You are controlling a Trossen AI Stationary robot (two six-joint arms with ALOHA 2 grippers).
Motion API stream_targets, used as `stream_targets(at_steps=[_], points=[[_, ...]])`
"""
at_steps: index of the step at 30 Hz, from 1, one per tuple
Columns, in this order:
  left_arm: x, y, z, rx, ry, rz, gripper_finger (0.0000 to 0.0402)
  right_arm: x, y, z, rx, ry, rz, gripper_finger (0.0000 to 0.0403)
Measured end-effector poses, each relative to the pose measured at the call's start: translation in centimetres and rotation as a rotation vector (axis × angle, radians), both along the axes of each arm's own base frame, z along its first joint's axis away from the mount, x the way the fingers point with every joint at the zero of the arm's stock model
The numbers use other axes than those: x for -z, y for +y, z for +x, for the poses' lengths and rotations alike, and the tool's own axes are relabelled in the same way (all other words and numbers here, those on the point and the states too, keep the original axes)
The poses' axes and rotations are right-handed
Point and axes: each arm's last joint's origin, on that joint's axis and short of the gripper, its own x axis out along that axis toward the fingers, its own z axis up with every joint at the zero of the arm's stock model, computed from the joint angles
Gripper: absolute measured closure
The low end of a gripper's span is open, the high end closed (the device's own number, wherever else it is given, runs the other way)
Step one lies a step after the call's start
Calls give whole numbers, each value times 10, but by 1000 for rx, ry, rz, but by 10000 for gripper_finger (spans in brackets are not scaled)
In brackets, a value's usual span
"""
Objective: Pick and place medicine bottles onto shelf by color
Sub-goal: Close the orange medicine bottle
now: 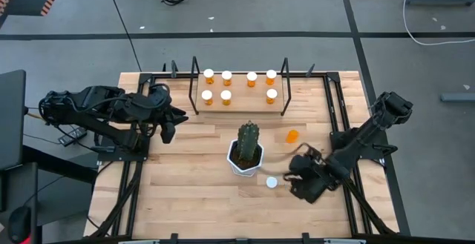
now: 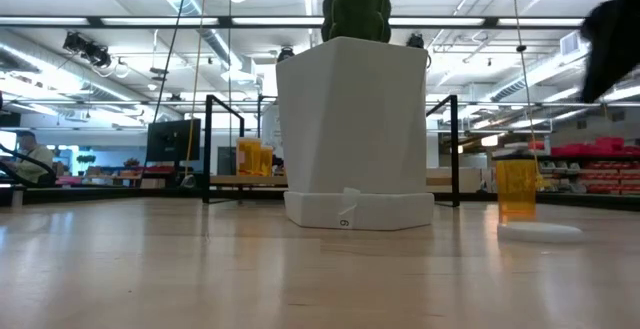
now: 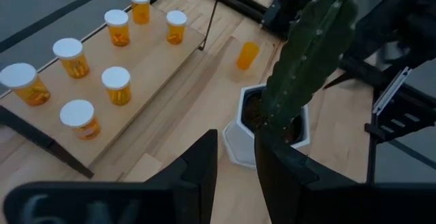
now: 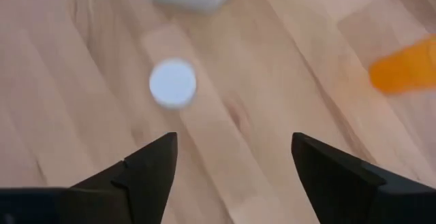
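Note:
Several orange medicine bottles (image 1: 226,84) with white caps stand on the wooden shelf (image 1: 239,104) at the table's far side, also seen in the left wrist view as bottles (image 3: 116,86) on the shelf (image 3: 146,60). One orange bottle (image 1: 292,136) without a cap stands upright on the table right of the cactus; its base rests on the wood (image 2: 517,189). A loose white cap (image 1: 272,182) lies flat on the table. My right gripper (image 1: 295,179) hovers open just right of the cap (image 4: 172,83), holding nothing. My left gripper (image 1: 168,130) waits left of the shelf, narrowly open and empty.
A green cactus in a white pot (image 1: 246,153) stands mid-table between the arms, close to the cap and the uncapped bottle (image 3: 247,55). Black frame rails (image 1: 338,103) run along the table's left and right sides. Bare wood (image 1: 193,192) lies toward the near edge.

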Motion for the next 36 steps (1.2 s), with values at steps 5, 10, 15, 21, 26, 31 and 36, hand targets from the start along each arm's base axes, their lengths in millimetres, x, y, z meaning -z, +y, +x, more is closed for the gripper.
stream_targets(at_steps=[5, 10, 15, 21, 26, 31, 36], points=[[2, 0, -1, -14, 16, -15, 296, -5, 18, -31, -54, 2, -17, 107], [2, 0, -1, -13, 18, -12, 296, -14, 36, -30, -430, -140, -141, 107], [4, 0, 4, -22, 31, -6, 296, -4, 44, -10, -702, -175, -280, 107], [8, -7, 12, -10, 51, -14, 296, 23, 28, 24, -603, -172, -213, 107], [12, -13, 16, 21, 80, -14, 290, 48, 15, 47, -605, -124, -104, 107], [14, -17, 19, 39, 88, -19, 280, 71, 10, 59, -624, -49, -108, 107], [15, -20, 20, 49, 96, -17, 271, 86, 3, 66, -608, 3, -127, 107]])
